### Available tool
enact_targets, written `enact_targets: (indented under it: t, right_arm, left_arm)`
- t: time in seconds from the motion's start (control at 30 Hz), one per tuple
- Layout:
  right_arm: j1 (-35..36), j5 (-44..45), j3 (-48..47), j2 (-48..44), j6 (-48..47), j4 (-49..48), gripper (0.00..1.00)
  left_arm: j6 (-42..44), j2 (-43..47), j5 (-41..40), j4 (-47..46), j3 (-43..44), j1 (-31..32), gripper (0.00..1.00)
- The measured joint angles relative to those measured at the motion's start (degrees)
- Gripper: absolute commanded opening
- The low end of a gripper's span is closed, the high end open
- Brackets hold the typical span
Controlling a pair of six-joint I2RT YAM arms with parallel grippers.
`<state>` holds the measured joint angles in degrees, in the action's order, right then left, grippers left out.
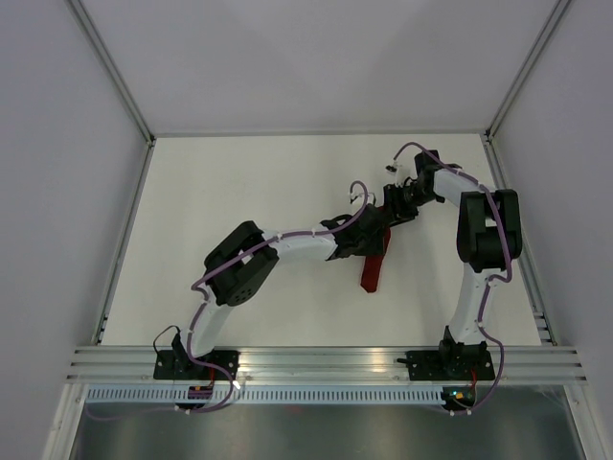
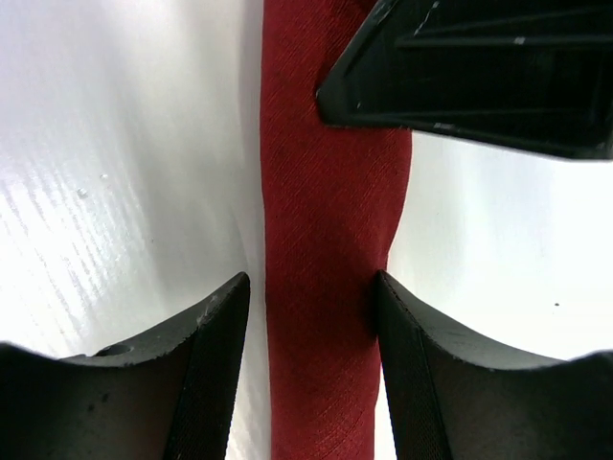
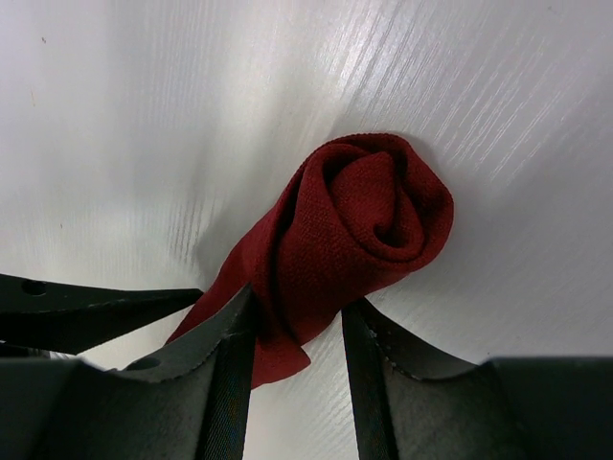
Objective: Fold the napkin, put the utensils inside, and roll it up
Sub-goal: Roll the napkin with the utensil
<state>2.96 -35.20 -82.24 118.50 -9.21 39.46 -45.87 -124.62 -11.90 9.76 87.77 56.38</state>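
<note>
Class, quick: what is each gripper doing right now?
Left gripper: open, jaws loosely either side of the rolled napkin.
Right gripper: closed on the napkin's rolled end.

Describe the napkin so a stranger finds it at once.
Start at the white table and look right of its centre. There the napkin lies as a narrow roll, the only dark red thing among black-and-white arms.

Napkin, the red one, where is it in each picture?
Top view: napkin right of middle, a small red strip, partly covered.
Left wrist view: napkin runs top to bottom through the middle.
Right wrist view: napkin, its rolled end, sits in the middle.
Shared landmark: white table under it.
</note>
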Motion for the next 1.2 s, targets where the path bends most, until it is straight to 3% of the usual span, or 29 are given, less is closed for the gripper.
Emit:
enact_targets:
  t: [0.57,1.03,1.17,1.2]
  right_arm:
    - [0.3,0.1,-5.6,3.7,-0.4,-0.5,0.44]
    - [0.8,-0.9,-13.2,8.5,-2.2,-0.4,0.45]
    - [1.2,-0.8,-14.7,9.4,-2.6,-0.4,0.47]
    - [1.3,-0.7,-15.0,9.5,-2.7,-0.5,0.53]
  left_arm:
    - [2.4,5.4,1.7,0.4,-4.6,1.5,0.59]
    - [3.3,17.7,1.7,-1.4,-11.3,0.9,0.60]
    - [3.6,20.4,1.6,-1.4,-13.2,0.1,0.60]
    - [3.6,20.9,1.5,-1.3,-13.6,-0.2,0.60]
